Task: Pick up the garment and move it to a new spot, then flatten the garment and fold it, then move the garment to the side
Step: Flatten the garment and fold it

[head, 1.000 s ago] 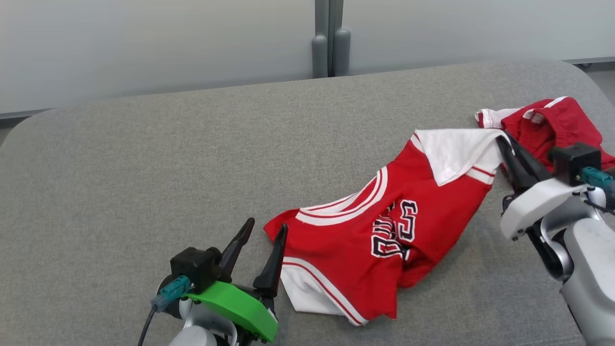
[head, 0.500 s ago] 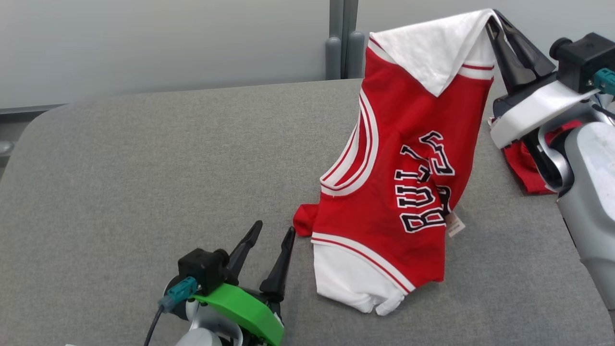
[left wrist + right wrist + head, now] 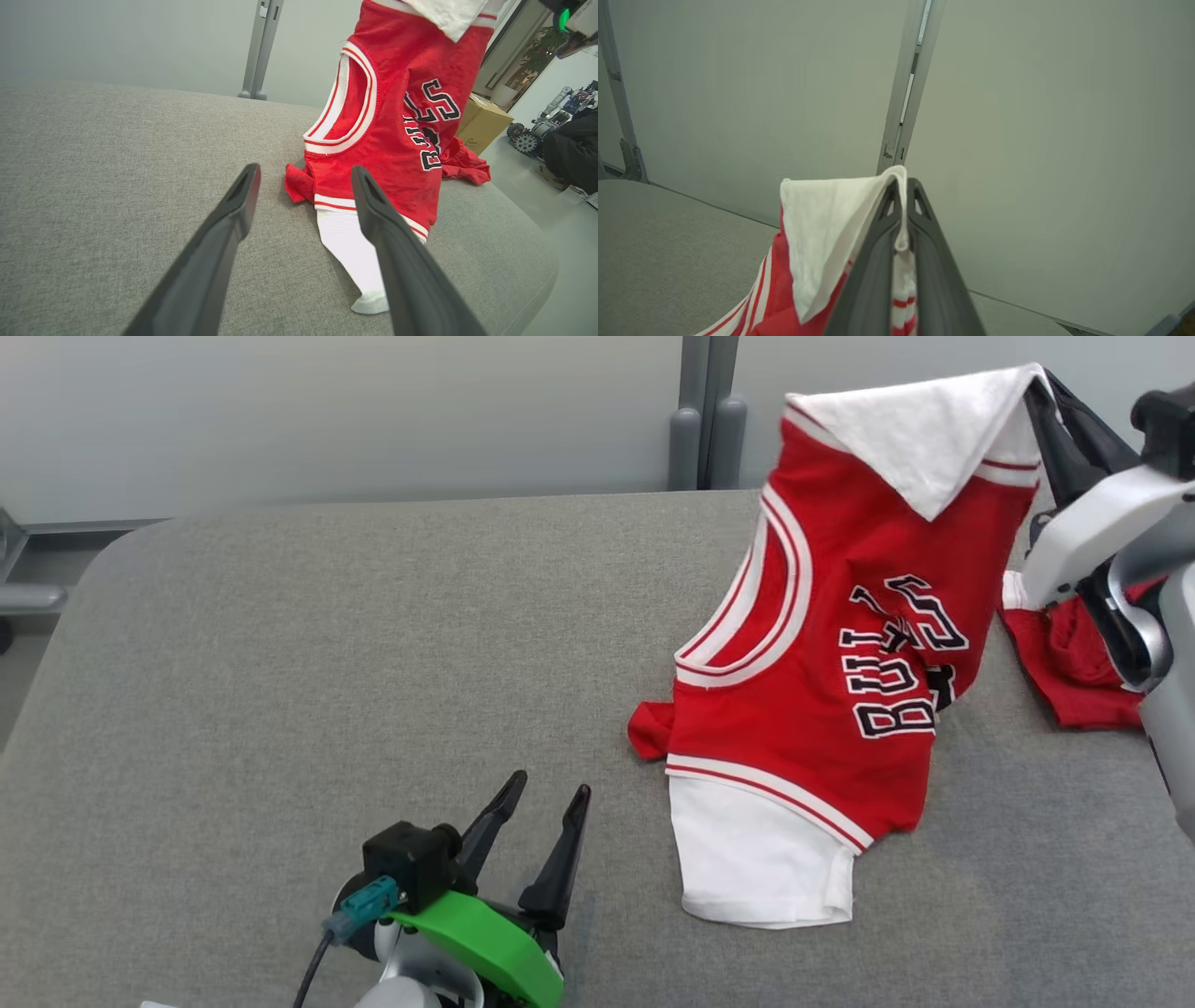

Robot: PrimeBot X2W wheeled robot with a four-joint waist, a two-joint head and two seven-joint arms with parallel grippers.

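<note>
Right gripper (image 3: 1041,387) is pinching the jersey (image 3: 822,709) aloft (lower end touching grey cushion (image 3: 327,663)); left gripper (image 3: 549,784) is hovering, fingers spread.

Your garment (image 3: 822,728) is a red jersey with red-and-white striped trim, black lettering (image 3: 896,681) outlined in white, and white sleeves. It hangs upright from a folded-over white top corner (image 3: 934,439), which is pinched in the right gripper (image 3: 901,184). Its lower white sleeve rests on the grey cushion (image 3: 280,663), right of centre and toward the near edge.
</note>
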